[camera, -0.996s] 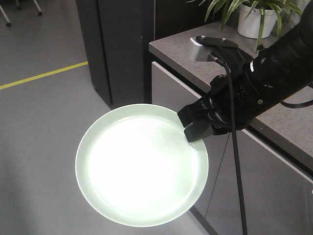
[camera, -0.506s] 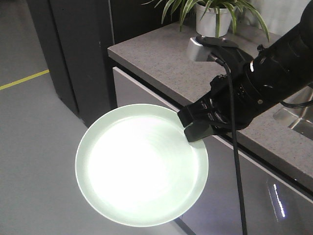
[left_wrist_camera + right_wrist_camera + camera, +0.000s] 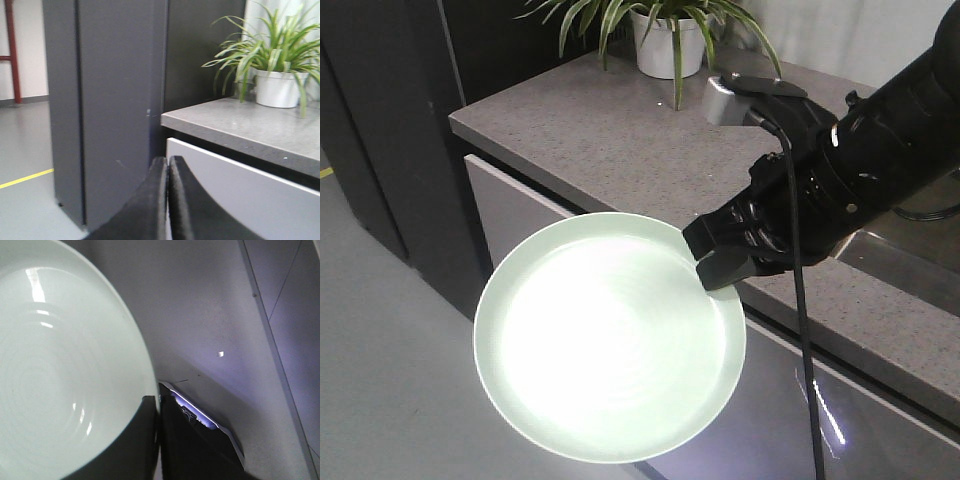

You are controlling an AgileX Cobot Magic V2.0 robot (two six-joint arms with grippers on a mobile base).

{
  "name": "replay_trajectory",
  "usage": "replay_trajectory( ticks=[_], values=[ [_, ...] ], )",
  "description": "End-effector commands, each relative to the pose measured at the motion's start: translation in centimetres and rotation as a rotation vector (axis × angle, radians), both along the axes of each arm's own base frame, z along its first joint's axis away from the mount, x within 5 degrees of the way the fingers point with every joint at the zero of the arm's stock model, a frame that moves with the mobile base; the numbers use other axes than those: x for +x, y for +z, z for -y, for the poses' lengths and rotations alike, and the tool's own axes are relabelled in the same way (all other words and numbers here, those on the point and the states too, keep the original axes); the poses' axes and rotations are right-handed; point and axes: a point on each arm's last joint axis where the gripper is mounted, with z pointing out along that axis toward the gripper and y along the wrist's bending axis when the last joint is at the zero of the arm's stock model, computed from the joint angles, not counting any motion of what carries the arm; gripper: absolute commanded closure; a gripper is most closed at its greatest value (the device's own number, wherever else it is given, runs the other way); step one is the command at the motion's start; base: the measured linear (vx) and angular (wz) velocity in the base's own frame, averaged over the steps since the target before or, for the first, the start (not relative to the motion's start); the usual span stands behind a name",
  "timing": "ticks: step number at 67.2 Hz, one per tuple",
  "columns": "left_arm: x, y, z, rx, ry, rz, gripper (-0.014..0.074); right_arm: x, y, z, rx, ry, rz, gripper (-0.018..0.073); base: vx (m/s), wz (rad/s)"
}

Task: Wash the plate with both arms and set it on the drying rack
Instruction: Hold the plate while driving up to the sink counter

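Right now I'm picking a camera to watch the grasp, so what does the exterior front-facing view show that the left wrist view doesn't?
Only the front-facing view shows the plate, gripped at its rim by the right tool, and the black right arm behind it. Only the left wrist view shows the left tool, closed on nothing, plus a red post at the far left. Both show the grey countertop, the potted plant on it and the dark cabinet beside it.
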Motion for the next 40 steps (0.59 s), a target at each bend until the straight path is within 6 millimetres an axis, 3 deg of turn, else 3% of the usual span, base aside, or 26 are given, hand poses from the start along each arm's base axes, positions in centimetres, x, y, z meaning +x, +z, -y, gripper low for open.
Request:
replay_trajectory(
  ticks=[1, 40],
  values=[
    [-0.39, 1.68, 0.02, -0.003, -0.003, 0.117, 0.0603, -1.17, 1.87, 0.28, 0.041, 0.019, 0.032, 0.0564, 0.07, -0.27],
    [-0.39, 1.68, 0.02, -0.003, -0.003, 0.117, 0.0603, -1.17, 1.87, 0.28, 0.041, 0.019, 0.032, 0.0564, 0.09, -0.34]
  ],
)
